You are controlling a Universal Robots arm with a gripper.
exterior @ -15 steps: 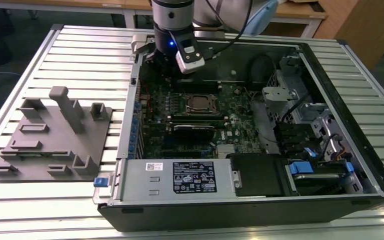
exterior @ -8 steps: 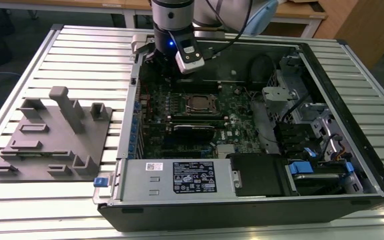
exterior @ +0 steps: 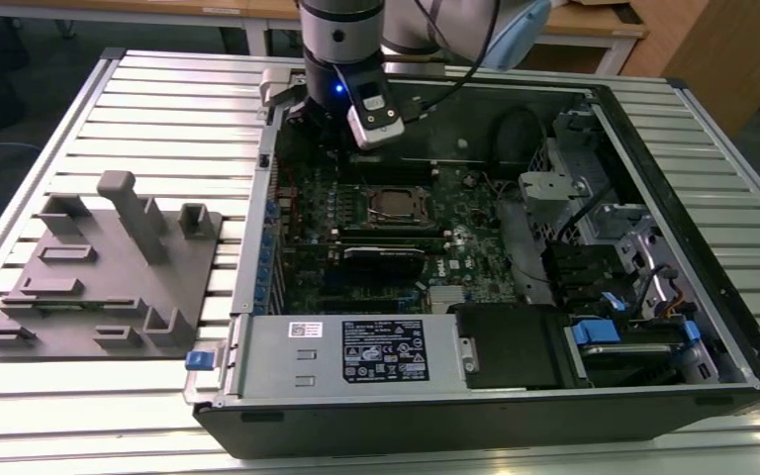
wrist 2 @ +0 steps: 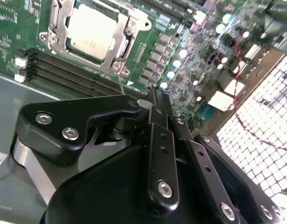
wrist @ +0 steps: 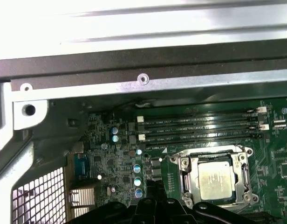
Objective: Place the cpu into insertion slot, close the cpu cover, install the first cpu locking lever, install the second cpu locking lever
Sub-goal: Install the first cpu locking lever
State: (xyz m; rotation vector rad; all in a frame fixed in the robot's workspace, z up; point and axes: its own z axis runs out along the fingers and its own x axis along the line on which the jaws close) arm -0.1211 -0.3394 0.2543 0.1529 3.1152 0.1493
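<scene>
Silver-grey, flat, square: the cpu (wrist 2: 90,32) lies seated in the insertion slot (wrist: 179,161), near the middle of the green motherboard (exterior: 314,213). The cpu cover (wrist 2: 117,45) is down flat around it, with the chip top showing through its window.

I log one thin wire lever (wrist 2: 121,82) standing out from the socket corner toward the gripper (wrist 2: 155,95). I cannot tell whether they touch. The pincer's fingers are pressed together with nothing between them. In the exterior view it hangs at 11 o'clock from the socket.

- Container: open computer case (exterior: 486,435) on a slatted table (exterior: 169,99).
- Contents: motherboard, black memory slots (wrist: 199,128) beside the socket, and a white-labelled power supply (exterior: 353,351) at 6 o'clock.
- Surroundings: grey fixture block (exterior: 103,297) at 9 o'clock, outside the case.
</scene>
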